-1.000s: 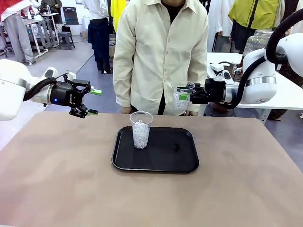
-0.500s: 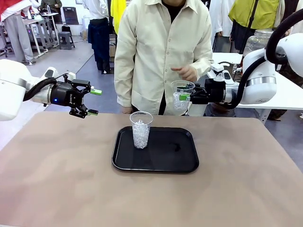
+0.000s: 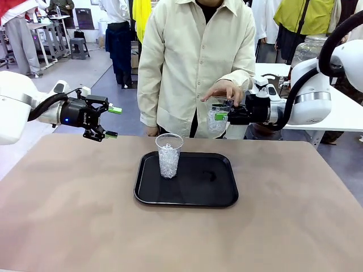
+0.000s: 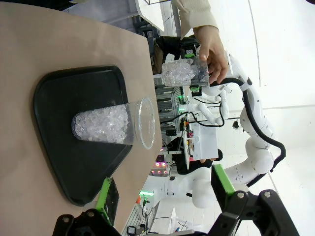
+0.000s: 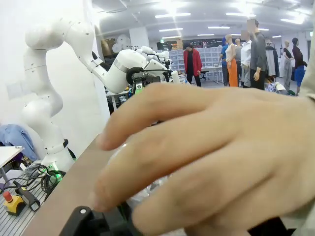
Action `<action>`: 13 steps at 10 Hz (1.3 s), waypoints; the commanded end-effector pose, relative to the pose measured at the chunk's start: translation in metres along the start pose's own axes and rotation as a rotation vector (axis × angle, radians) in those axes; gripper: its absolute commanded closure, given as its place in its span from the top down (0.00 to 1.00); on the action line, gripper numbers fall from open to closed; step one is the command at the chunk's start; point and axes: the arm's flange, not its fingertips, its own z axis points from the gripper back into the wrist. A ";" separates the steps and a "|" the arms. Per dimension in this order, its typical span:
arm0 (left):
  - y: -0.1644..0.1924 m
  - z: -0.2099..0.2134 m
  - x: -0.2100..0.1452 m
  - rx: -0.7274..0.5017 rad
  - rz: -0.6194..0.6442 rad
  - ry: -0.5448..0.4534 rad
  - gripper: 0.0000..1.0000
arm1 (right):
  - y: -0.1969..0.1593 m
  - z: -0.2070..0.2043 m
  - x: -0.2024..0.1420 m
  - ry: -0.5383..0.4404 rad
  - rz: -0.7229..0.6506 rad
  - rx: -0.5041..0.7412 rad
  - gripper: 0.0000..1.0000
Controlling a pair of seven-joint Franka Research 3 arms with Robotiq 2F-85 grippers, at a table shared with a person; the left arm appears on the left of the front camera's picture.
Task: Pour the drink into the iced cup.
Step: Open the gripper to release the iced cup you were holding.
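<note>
A clear iced cup (image 3: pixel 168 156) (image 4: pixel 106 125) stands upright at the left end of a black tray (image 3: pixel 198 192) (image 4: pixel 64 98). My right gripper (image 3: pixel 219 116) hovers beyond the table's far edge, shut on a second clear cup of ice (image 3: pixel 211 121) (image 4: pixel 179 73). The person's hand (image 3: pixel 225 90) (image 4: pixel 215 49) (image 5: pixel 206 157) rests over that cup's rim, hiding most of it in the right wrist view. At the far left, above the table, my left gripper (image 3: pixel 111 122) (image 4: pixel 165 189) is open and holds nothing. The drink is out of view.
The person stands at the far edge, right behind the tray. A white table with a large glass jar (image 3: pixel 309 48) stands behind my right arm. Bare brown tabletop (image 3: pixel 74 215) lies on both sides of the tray and in front of it.
The person's hand has come up from near the table edge and settled on the rim of the cup in my right gripper. Neither arm has moved.
</note>
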 end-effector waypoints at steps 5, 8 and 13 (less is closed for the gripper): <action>-0.001 0.000 0.000 0.006 -0.004 0.001 1.00 | 0.002 -0.001 0.004 -0.001 0.004 0.002 0.80; -0.001 0.000 0.000 0.006 -0.004 0.001 1.00 | 0.002 -0.001 0.004 -0.001 0.004 0.002 0.80; -0.001 0.000 0.000 0.006 -0.004 0.001 1.00 | 0.000 0.002 -0.001 -0.014 -0.015 0.019 1.00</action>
